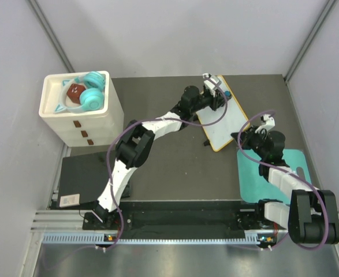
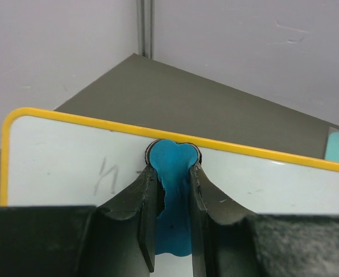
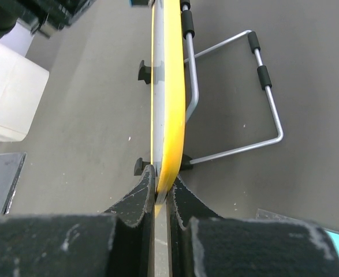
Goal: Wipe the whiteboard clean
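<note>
Over on the far left of the grey table (image 1: 181, 173) stands a white drawer box (image 1: 103, 128), with teal headphones (image 1: 92, 97) and a small brown thing (image 1: 74, 91) in its open top. Nearer, a flat black pad (image 1: 79, 179). On the right lies a teal mat (image 1: 251, 183).

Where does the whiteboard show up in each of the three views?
Top external: the whiteboard sits right of centre, slanted.
Left wrist: across the lower half, behind the left gripper clamping a blue eraser.
Right wrist: edge-on, rising from the closed right gripper.
Shared landmark: its yellow frame.
</note>
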